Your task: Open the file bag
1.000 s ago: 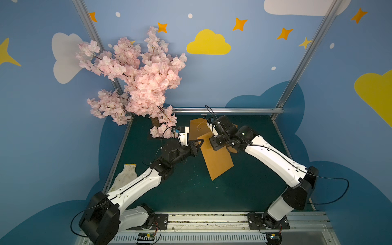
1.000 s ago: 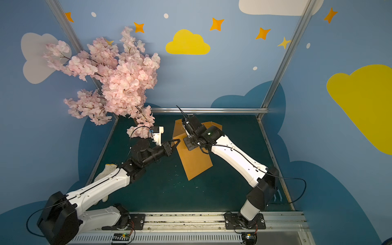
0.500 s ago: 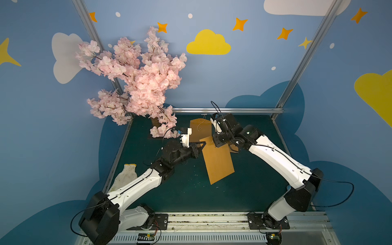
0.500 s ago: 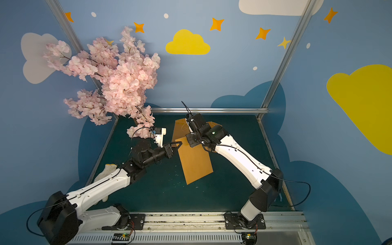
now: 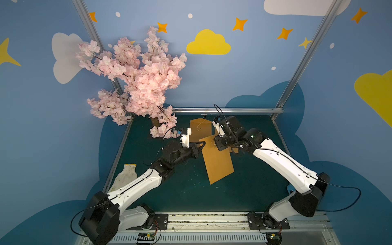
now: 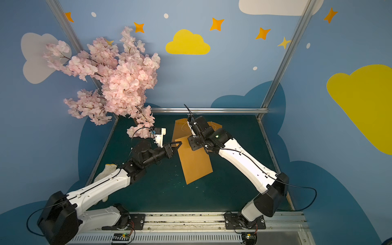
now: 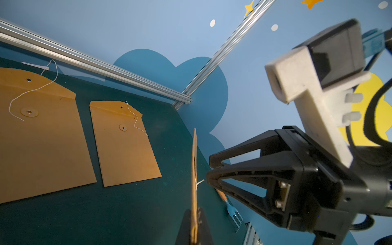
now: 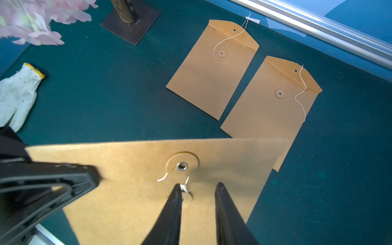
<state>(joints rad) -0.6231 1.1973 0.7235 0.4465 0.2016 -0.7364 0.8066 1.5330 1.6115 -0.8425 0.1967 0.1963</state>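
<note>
Over the dark green table (image 5: 186, 191), the right claw (image 8: 198, 185) has just parted its jaws narrowly, one tip touching the string (image 8: 184, 187). The left claw (image 5: 202, 144) stays pinched on the file bag (image 5: 218, 163), raised at frame centre. The tie likely still needs unwinding.

The file bag (image 5: 218, 163), a plain brown kraft envelope, is hanging tilted, its upper end lifted off the worktop (image 5: 180, 186) and its lower corner dropping away below both sets of fingers. The left fingers (image 8: 53, 180) are pinching one upper edge of it. Its round paper button (image 8: 182, 166) with a metal eyelet is sitting just beyond the tips of the right fingers (image 8: 174, 207), which are standing apart, and a short white string (image 8: 184, 187) is touching one of those tips.
</note>
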